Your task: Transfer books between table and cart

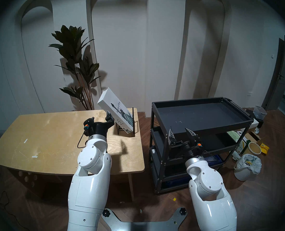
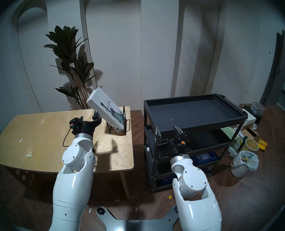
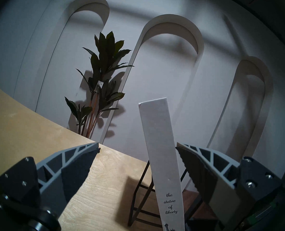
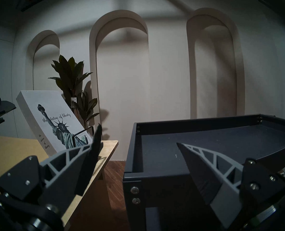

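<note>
Right arm: nearest the head camera at about 5 o'clock, raised in front of the cart.
Right gripper [image 1: 182,133]: jaws spread wide with nothing between them; it hangs at the near edge of the cart's top tray, probably waiting to take or steady the book on arrival.
Left arm: near at about 7 o'clock, reaching out over the table's right half.
Left gripper [image 3: 137,148]: jaws wide apart around the book's spine edge; the right finger [image 3: 196,167] is just beside the spine, and whether it touches cannot be told, while the left finger sits well clear over bare wood. Nothing is held yet. I judge this the approach before closing on the book.
Table [image 1: 47,142]: light plywood, from 9 to 12 o'clock of the head view, bare except for tape marks and the rack at its far right corner.
Wire rack [image 1: 133,122]: thin black frame toward 12 o'clock, there to keep a book on edge so a side pinch can reach it.
Book [image 1: 115,111]: white, with a Statue of Liberty drawing, its foot in the rack, tilted over toward the left, its top corner high and unsupported. That lean offers the spine to the left gripper, but looks easy to topple if nudged.
Cart [image 1: 200,115]: black, four tiers, at about 1 o'clock beside the table's right end; its top tray holds no book, the likely destination.
Plant [image 1: 75,59]: farthest, against the arched wall behind the table.
</note>
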